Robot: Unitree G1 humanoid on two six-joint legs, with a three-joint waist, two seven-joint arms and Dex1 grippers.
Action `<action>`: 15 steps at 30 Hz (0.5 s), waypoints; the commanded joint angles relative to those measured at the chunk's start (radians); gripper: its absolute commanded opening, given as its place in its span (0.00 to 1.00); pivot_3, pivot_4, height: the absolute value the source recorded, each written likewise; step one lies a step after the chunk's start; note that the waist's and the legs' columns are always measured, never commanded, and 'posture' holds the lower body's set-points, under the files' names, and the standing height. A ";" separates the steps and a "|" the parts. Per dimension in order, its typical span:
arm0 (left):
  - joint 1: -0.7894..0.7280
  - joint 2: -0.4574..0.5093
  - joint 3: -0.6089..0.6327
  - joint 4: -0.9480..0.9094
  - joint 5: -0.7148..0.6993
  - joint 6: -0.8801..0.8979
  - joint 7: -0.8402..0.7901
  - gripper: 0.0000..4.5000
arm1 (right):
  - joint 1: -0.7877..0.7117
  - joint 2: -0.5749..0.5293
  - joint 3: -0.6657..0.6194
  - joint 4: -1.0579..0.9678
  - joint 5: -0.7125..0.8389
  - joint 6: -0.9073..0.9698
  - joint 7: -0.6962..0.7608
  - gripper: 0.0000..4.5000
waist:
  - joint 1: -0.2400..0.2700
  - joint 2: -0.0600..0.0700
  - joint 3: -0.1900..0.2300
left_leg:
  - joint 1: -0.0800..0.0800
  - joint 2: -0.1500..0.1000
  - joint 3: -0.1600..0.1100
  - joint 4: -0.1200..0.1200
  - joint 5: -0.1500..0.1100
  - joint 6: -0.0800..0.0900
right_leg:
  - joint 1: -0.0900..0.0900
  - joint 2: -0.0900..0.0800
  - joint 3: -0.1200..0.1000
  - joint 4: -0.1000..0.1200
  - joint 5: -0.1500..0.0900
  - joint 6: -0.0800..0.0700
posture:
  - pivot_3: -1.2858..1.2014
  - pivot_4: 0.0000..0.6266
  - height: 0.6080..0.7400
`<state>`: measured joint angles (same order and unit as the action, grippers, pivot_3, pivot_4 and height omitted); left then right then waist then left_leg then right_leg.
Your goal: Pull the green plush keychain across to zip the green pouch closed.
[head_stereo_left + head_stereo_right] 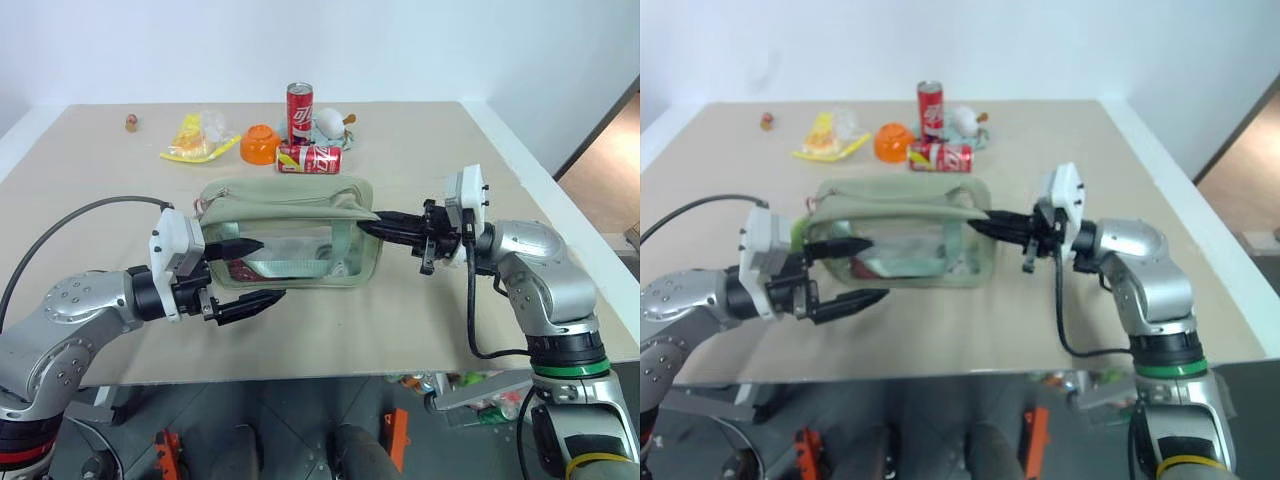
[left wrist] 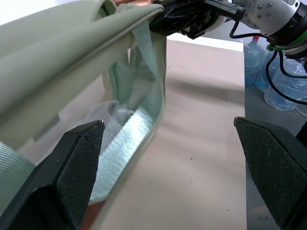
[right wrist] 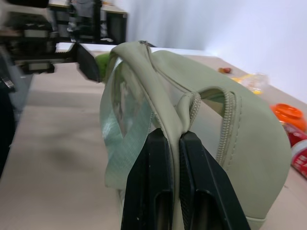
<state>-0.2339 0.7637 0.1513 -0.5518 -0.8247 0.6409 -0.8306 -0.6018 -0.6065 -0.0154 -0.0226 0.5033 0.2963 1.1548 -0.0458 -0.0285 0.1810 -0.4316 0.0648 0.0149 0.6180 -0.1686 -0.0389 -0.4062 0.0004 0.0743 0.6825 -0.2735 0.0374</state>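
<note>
A: Beige board makes up the surface [image 1: 420, 300], white wall behind it. Working from the left, what have we got?

B: Left gripper [image 1: 243, 276] first, fingers spread wide and holding nothing, just beside the pouch's left end. One finger sits in front of the clear window, the other lower, near the pouch's bottom edge.

A: And the pouch [image 1: 300, 205]?

B: Middle of the surface, sage fabric, top still gaping. It looks soft and light, so I'd expect it to sag and slide unless an end is pinned.

A: The keychain?

B: A lime sliver shows at the left end in the right wrist view, keychain [image 3: 102, 61], near the left gripper. It's mostly hidden, so I can't tell how it hangs. Fuzzy and squashy by the look of it; I'd pinch the plush body itself, not the small ring.

A: Right side?

B: Right gripper [image 1: 368, 226] is clamped on a fold of fabric at the pouch's right end, which should anchor it for the pull. Behind the pouch: a wrapper [image 1: 192, 140], an orange bowl [image 1: 260, 144] and cans [image 1: 308, 157].
</note>
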 commanded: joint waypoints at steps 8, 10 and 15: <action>0.016 0.017 0.167 -0.040 -0.163 0.064 0.079 1.00 | 0.038 -0.012 -0.011 -0.004 -0.026 -0.052 0.003 0.01 | -0.001 0.000 0.000 | 0.000 0.000 0.000 0.000 0.000 0.000 | 0.000 0.000 0.000 0.000 0.001 -0.001 | 0.52 0.24 1.00; 0.037 0.039 0.270 -0.026 -0.262 0.105 0.121 1.00 | 0.046 -0.019 -0.015 -0.007 -0.026 -0.053 0.003 0.01 | -0.004 0.000 0.000 | 0.001 0.001 0.000 0.000 0.000 0.000 | 0.000 0.000 0.000 0.000 0.000 0.000 | 0.52 0.24 1.00; 0.121 0.093 0.449 0.020 -0.358 0.160 0.169 1.00 | 0.048 -0.025 -0.019 -0.018 -0.020 -0.043 -0.003 0.01 | -0.002 0.000 0.000 | 0.001 0.002 0.000 0.000 0.000 0.000 | 0.001 0.001 0.000 0.001 0.000 -0.001 | 0.52 0.24 1.00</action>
<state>-0.1309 0.8385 0.5488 -0.5289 -1.1670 0.7928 -0.6620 -0.5497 -0.6166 -0.0109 -0.0021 0.4757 0.2545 1.1522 -0.0479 -0.0284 0.1810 -0.4301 0.0663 0.0147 0.6183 -0.1684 -0.0391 -0.4055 0.0012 0.0738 0.6831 -0.2731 0.0369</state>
